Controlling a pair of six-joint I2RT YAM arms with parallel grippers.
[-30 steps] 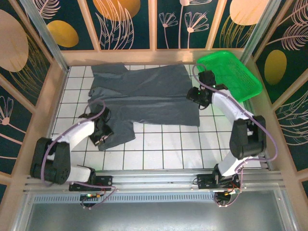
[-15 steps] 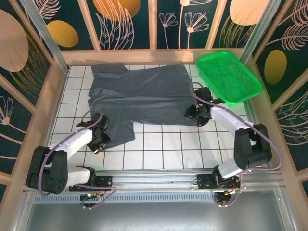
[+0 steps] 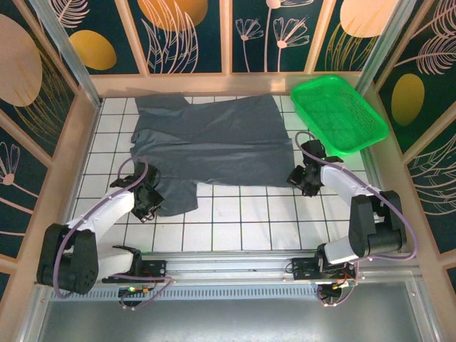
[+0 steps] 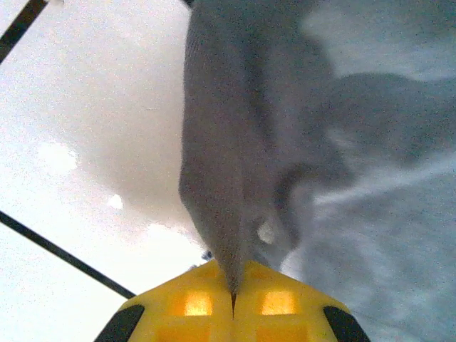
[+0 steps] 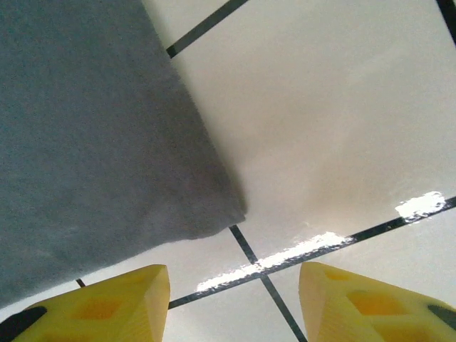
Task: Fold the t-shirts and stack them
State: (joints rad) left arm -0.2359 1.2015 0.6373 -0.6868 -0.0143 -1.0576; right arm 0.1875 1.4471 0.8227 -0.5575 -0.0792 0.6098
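A dark slate-grey t-shirt (image 3: 214, 142) lies spread over the white tiles at the back of the floor, one sleeve reaching toward the near left. My left gripper (image 3: 146, 203) sits at that sleeve's left edge and is shut on it; the left wrist view has a fold of grey t-shirt cloth (image 4: 228, 178) pinched between the closed yellow fingers (image 4: 189, 306). My right gripper (image 3: 301, 179) hovers open just off the t-shirt's near right corner (image 5: 214, 214). Its yellow fingertips (image 5: 114, 303) stand apart over bare tile, touching no cloth.
A bright green plastic basket (image 3: 338, 114) stands at the back right, close behind the right arm. Wooden walls ring the tiled floor (image 3: 242, 221). A metal rail (image 3: 235, 271) runs along the near edge by the arm bases.
The left gripper has closed on the sleeve edge. The right gripper slid from on top of the shirt's right side to the right and nearer, ending just off the hem corner.
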